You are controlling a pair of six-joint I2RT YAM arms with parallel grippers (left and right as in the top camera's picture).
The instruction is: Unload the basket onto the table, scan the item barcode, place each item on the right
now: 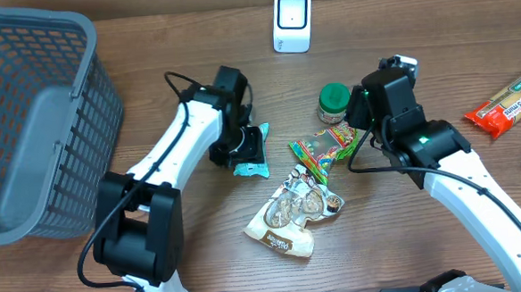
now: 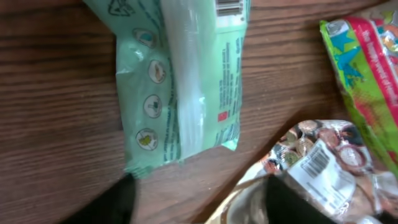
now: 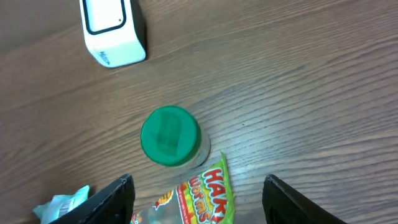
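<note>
Here we are over the counter (image 2: 56, 93), and the left end effector (image 2: 199, 199) hangs with its fingers spread wide and nothing between them. The nearest candidate for scanning is the mint-green packet (image 2: 149, 93). It lies flat on the wood, just ahead of those fingers and not between them, and its lower corner is close by one fingertip. Its barcode (image 2: 229, 7) shows at the far end, face up, right at the edge of the wrist view.

How will it handle? We judge it light and soft. It's a thin film pack with a glossy seam (image 2: 186, 74) running down its back, so it's likely slippery and apt to crumple or fold under a hard squeeze. Lying so flat, it gives us little to get under. The near end or a long edge looks the best place to pinch, well away from the barcode so the fingers don't cover the stripes. A gentle, firm grip should do, since nothing here looks breakable.

The bag of chocolates (image 2: 323, 162) sits close beside it on the right, so we have to watch we don't catch that too.

Over to the right end effector (image 3: 198, 199). It's also wide open and empty, above the jar (image 3: 170, 135) with the green lid and the top of a gummy packet (image 3: 208, 183). The scanner (image 1: 291, 21) stands at the far side of the counter, well apart from the mint-green packet, so a lift and a carry lie ahead, with the barcode turned to face it
</note>
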